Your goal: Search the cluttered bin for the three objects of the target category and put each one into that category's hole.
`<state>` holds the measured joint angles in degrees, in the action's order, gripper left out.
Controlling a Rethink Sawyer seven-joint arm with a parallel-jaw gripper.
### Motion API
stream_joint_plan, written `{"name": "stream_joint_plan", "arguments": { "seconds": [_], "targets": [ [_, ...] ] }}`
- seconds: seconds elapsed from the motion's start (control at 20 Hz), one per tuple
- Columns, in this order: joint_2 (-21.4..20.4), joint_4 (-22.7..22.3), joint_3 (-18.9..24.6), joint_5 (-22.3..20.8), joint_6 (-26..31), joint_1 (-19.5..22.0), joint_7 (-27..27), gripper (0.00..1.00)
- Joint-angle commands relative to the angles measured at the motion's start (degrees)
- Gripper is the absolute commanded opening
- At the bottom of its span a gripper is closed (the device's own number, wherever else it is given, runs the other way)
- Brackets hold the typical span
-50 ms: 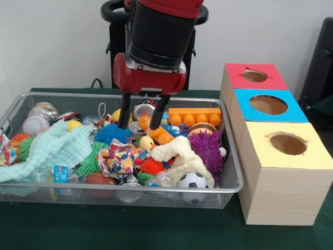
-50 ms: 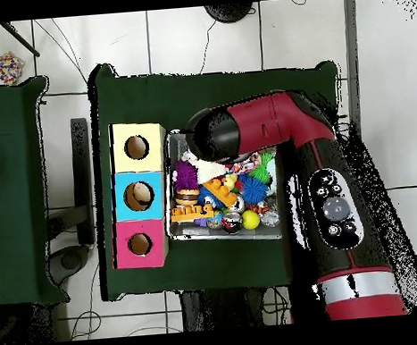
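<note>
I have the gripper (image 1: 139, 121) hovering above the wire bin (image 1: 232, 172), its two black fingers spread apart with nothing between them; the tips sit just above the clutter near the bin's centre, toward six o'clock of the heap. The task does not name the target category, so I cannot tell which three items I am after.

Directly below the fingers lies the near part of the heap, by the cream cloth. At three o'clock from them sit an orange egg tray (image 1: 195, 115) and a purple spiky ball (image 1: 207, 148); at six o'clock a small soccer ball (image 1: 193, 180); at nine o'clock a mint cloth (image 1: 54, 148) and a baseball (image 1: 35, 125).

I judge the spiky balls soft and light, best pinched across the body. The can looks stiff and slippery, so I would take it across its sides. The cloth is limp and should be bunched from above.

The three holes wait at three o'clock of the bin: the red box (image 1: 253, 76), blue box (image 1: 268, 104) and yellow box (image 1: 287, 144), standing in a row, touching.
</note>
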<state>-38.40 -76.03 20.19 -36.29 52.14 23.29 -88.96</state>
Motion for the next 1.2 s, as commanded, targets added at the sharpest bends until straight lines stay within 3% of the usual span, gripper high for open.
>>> {"name": "stream_joint_plan", "arguments": {
  "seconds": [0.05,0.2,0.35,0.45,0.8,1.2],
  "targets": [
    [1.4,1.0,2.4,-6.6,6.3,-0.4,20.7,1.00],
    [2.0,1.7,2.3,-7.4,5.8,-0.5,21.1,1.00],
    [1.7,-0.5,3.8,-7.7,-0.4,2.1,21.7,1.00],
    [1.3,-0.8,4.2,-8.3,-1.4,2.8,22.4,1.00],
    [1.6,-0.5,4.9,-9.8,-1.2,2.9,21.6,1.00],
    [5.7,0.0,6.6,-10.0,-1.4,4.9,21.3,1.00]
  ]
}}
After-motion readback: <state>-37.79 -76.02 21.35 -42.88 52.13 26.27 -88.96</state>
